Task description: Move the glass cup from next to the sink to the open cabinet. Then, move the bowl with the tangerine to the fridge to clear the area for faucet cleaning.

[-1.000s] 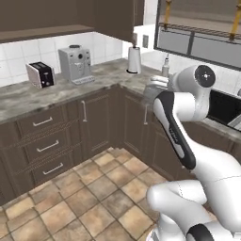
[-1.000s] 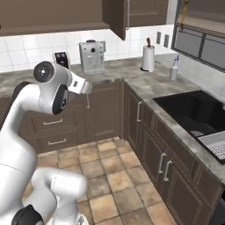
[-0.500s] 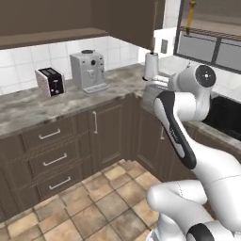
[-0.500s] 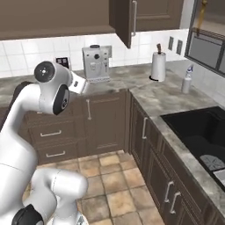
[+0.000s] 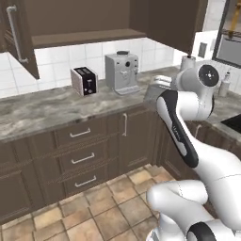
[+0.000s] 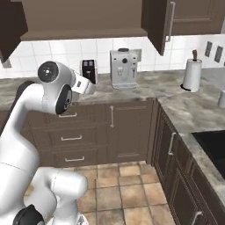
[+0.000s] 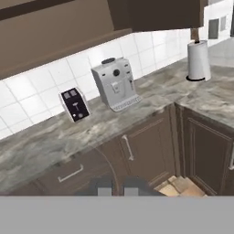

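- The gripper (image 7: pixel 117 191) sits at the bottom of the hand view, its two dark fingertips (image 7: pixel 104 190) held apart with nothing between them; it is open and empty.
- The white arm (image 5: pixel 181 124) rises from the lower right of the left base view, folded at the elbow, with its hand held up at about counter height in front of the counter's corner.
- A marble-patterned counter (image 5: pixel 42 113) runs along the far wall and turns toward the near right, forming an L.
- A black toaster (image 5: pixel 84 80) stands on the counter against the white tiled wall, to the left of a grey coffee machine (image 5: pixel 122 72); the two are near each other but apart.
- Farther right along the counter, past the corner, a paper towel roll (image 6: pixel 192 74) stands upright on its holder.
- A small pale bottle (image 6: pixel 222 98) stands at the right edge of the right base view, nearer than the towel roll.
- The dark basin of the sink (image 6: pixel 215 147) shows at the lower right of the right base view, set into the right-hand run of counter.
- An upper cabinet (image 6: pixel 83 19) hangs above the toaster and coffee machine with its doors swung open, its shelf interior dark.
- Brown drawers (image 5: pixel 81 151) and cupboard doors line the space below the counter, over a tan tiled floor (image 6: pixel 127 189).
- The glass cup, bowl and tangerine cannot be made out.
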